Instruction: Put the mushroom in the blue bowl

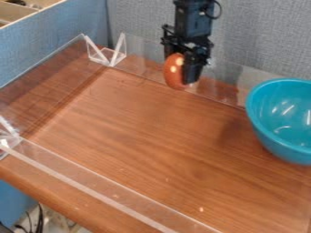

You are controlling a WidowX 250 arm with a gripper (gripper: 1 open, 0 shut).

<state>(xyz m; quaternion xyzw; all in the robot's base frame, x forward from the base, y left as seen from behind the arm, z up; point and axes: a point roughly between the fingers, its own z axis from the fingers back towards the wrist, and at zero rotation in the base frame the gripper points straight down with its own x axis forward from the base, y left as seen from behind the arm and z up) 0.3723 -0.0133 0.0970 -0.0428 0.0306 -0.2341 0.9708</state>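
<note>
The mushroom point(177, 70) shows as an orange-brown rounded shape hanging above the far edge of the wooden table, clamped between the black fingers of my gripper point(186, 65). The gripper points straight down and is shut on it. The blue bowl point(285, 118) sits at the right edge of the table, teal and glossy, partly cut off by the frame. It stands well to the right of and nearer than the gripper. Nothing lies inside the bowl that I can see.
A low clear plastic wall point(73, 55) runs around the wooden table point(134, 127). Clear plastic brackets point(107, 52) stand at the far left corner. A grey partition point(134, 23) rises behind the table.
</note>
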